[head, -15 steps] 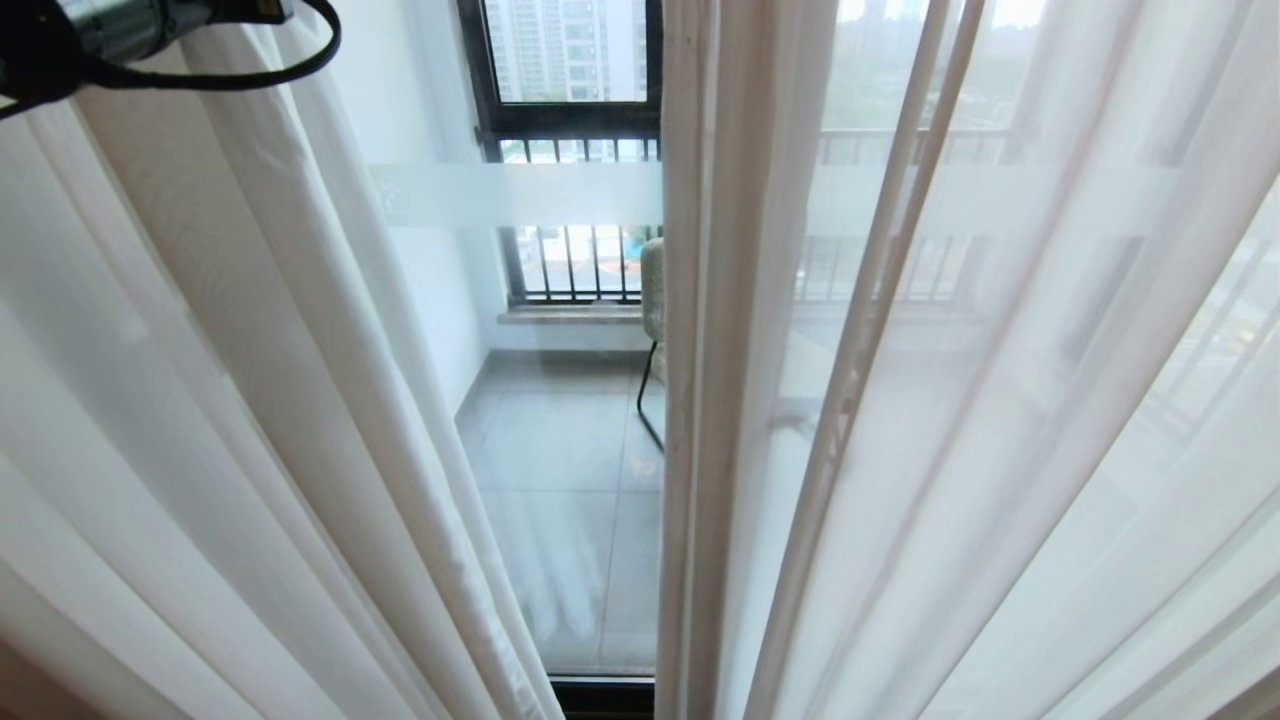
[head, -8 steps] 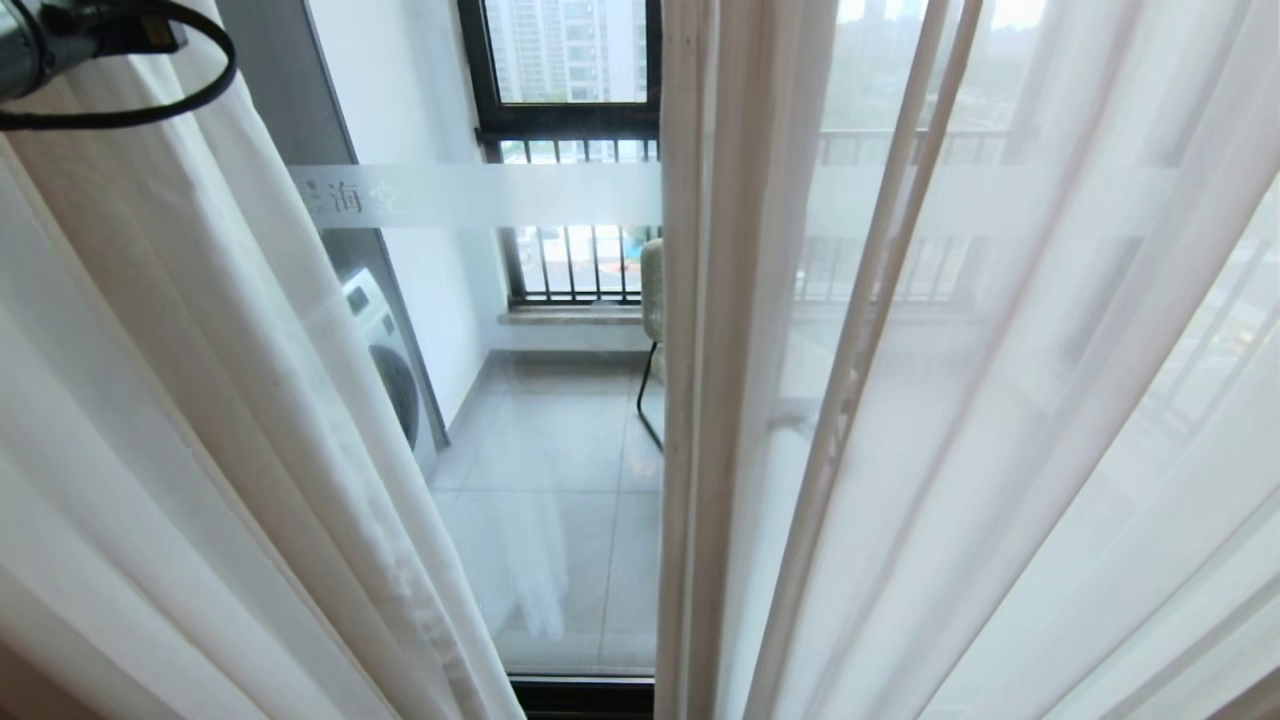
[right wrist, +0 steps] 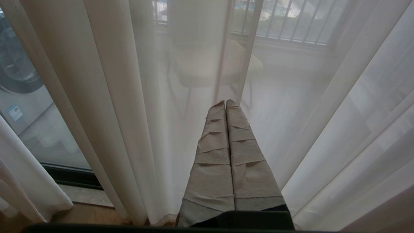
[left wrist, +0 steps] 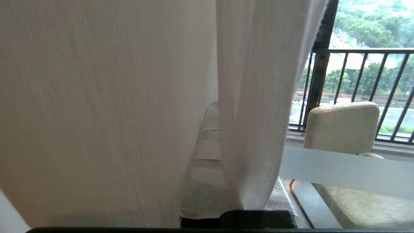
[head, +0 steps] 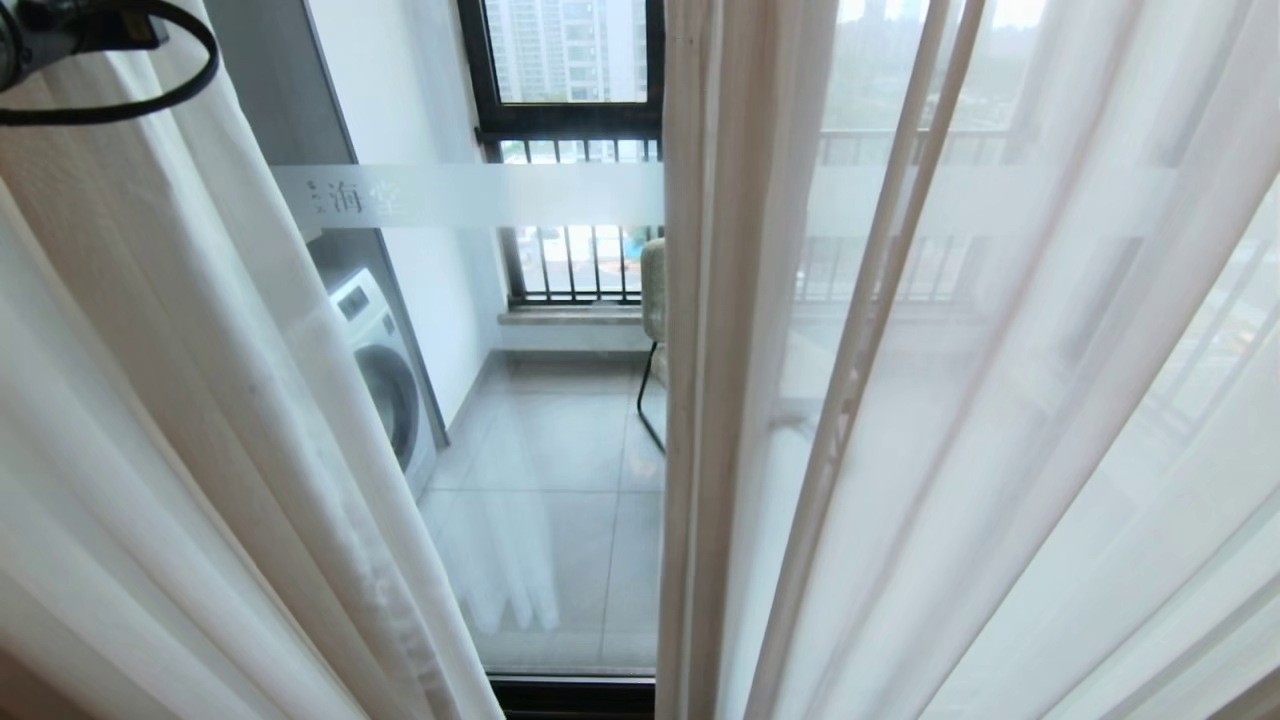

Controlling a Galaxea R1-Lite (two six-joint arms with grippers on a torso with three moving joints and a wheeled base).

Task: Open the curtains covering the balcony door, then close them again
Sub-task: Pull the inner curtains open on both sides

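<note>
The thin white see-through sheer curtains (head: 1000, 420) are hanging in long pleats in two panels — one on each side of a gap. Through that gap the tall clear glass balcony door (head: 560, 470) is showing, with one frosted white band carrying small characters running across it and a strip of its black frame at the foot.

The left gripper (left wrist: 210, 161), its cloth-taped fingers pressed together, is sitting high on the left, buried in the folds of the left panel (head: 150, 420); cloth is draping over and around it, and whether any is pinched between the fingers I cannot tell. The glass is lying just beyond it, on its right.

The right gripper (right wrist: 225, 103) is resting low, its two taped fingers shut against each other and empty, the tips pointing into the right panel directly ahead.

Behind the glass are standing one white front-loading washing machine (head: 380, 370) and one cream upholstered chair (left wrist: 343, 129) — with a black-barred window (head: 570, 150) behind them.
</note>
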